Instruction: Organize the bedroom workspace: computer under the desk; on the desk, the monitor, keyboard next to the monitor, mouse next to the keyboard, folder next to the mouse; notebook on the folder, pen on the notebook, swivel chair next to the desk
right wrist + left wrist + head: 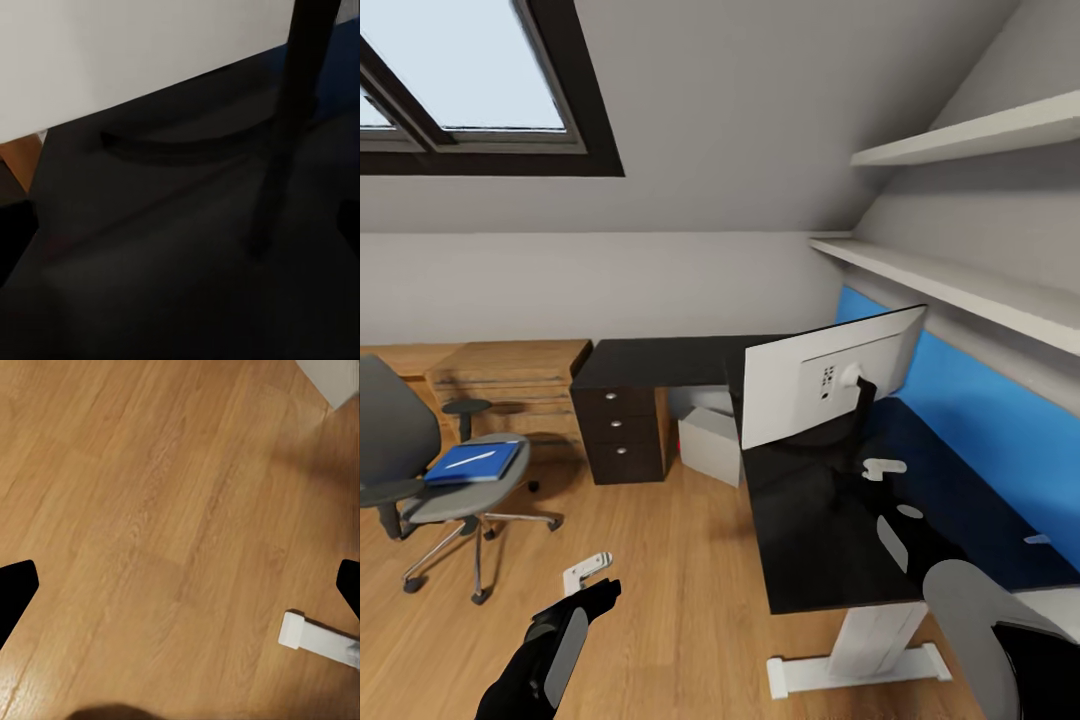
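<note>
Floorboards (680, 580) lie open between swivel chair (420, 450) and desk (830, 540) edge (left pincer (598, 592) spread wide; right's state unclear).

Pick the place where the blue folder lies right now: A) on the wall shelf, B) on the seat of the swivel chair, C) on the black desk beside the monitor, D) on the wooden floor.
B: in the head view the blue folder lies flat on the grey seat of the swivel chair, which stands on the floor apart from the desk.
</note>
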Available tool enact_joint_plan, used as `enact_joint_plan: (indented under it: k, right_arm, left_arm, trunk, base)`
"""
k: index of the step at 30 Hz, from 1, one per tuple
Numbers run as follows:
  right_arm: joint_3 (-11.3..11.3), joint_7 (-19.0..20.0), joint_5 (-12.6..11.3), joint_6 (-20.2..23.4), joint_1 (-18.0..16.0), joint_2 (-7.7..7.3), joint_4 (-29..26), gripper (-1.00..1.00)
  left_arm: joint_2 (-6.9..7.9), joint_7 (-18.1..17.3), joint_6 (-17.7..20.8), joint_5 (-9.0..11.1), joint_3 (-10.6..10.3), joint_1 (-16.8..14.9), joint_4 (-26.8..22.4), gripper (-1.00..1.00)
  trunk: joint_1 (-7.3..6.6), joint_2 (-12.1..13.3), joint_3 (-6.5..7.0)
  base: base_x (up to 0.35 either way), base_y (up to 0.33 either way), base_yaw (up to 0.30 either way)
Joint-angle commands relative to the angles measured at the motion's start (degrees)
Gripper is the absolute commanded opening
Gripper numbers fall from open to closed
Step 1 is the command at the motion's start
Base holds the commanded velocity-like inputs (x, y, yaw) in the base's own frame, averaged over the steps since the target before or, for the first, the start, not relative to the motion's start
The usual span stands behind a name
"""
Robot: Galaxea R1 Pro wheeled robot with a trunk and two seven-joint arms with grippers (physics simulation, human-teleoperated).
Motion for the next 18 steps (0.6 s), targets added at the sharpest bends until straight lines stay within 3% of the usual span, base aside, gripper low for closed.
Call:
enact_joint_plan:
  k: [1,7,18]
  right_arm:
    - [-0.49,0.50,0.03,-0.18,-0.08,0.04,0.09,1.00]
    - [-0.47,0.39,0.04,-0.20,-0.08,0.07,0.10,1.00]
    - [-0.40,0.32,-0.10,-0.15,-0.08,0.21,0.11,1.00]
  left_arm:
    - [-0.04,0.32,0.24,0.62,0.09,-0.03,-0.12,1.00]
    - [-0.02,0.32,0.20,0.62,0.09,-0.04,-0.12,1.00]
    - [-0.05,0.32,0.23,0.60,0.04,-0.03,-0.12,1.00]
  trunk:
    - [0.03,-0.11,-0.06]
    - [0.03,-0.11,0.22]
    - [0.03,-0.11,0.28]
  base:
    - [-0.006,0.005,-0.239]
    - [-0.002,0.085,-0.212]
    - [0.000,0.262,-0.027]
